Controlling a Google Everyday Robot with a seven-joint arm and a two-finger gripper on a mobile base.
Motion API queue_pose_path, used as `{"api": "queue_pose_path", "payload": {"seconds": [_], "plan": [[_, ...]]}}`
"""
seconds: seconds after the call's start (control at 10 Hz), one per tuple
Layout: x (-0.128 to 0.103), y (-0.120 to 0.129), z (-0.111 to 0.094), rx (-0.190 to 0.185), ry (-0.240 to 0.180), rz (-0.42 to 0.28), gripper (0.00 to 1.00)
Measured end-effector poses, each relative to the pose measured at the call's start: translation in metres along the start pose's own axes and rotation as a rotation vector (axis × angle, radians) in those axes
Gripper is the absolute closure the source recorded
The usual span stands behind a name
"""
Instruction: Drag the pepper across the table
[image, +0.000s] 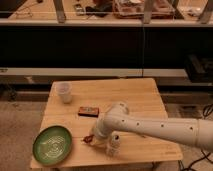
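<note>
Apparently mid-drag: the white arm's end effector (91, 138) sits low on the small dark-red pepper (88, 139) near the light wooden slatted desk's (140, 100) front edge. Next, steady sideways sliding.

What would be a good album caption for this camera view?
Robot gripper reaches down to a small red pepper on a wooden table, beside a green plate.

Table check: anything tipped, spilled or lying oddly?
Nothing stands out. On the table the cup stands upright, the plate and brown box lie flat, and the small bottle is upright. The pincer is low at the pepper.
</note>
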Motion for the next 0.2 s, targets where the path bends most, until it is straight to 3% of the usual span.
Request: {"api": "queue_pose_path", "payload": {"seconds": [0.2], "plan": [[0.0000,-0.0045,0.0028,0.017,0.001,-0.008,0.63]]}}
